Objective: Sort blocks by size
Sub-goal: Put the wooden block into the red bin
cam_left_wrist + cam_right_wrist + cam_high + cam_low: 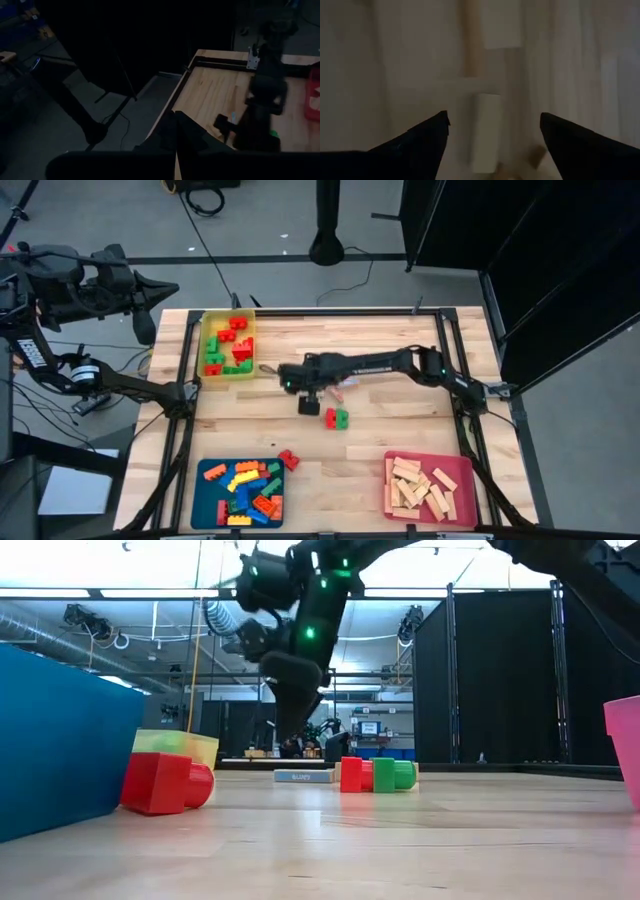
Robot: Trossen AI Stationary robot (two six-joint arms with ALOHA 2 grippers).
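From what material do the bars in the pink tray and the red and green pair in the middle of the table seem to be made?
The bars in the pink tray look like unpainted wood: pale, matte, plain-edged. The red and green pair looks like moulded plastic: saturated colour, slight gloss, rounded studs. Neither can be confirmed by look alone.

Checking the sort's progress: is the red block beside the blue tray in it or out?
Out. The red block lies on the bare table just off the blue tray's upper right corner; the low view shows it on the wood.

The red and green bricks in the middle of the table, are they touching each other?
Touching. The low view shows the red brick and green brick butted together with no gap; the high view agrees.
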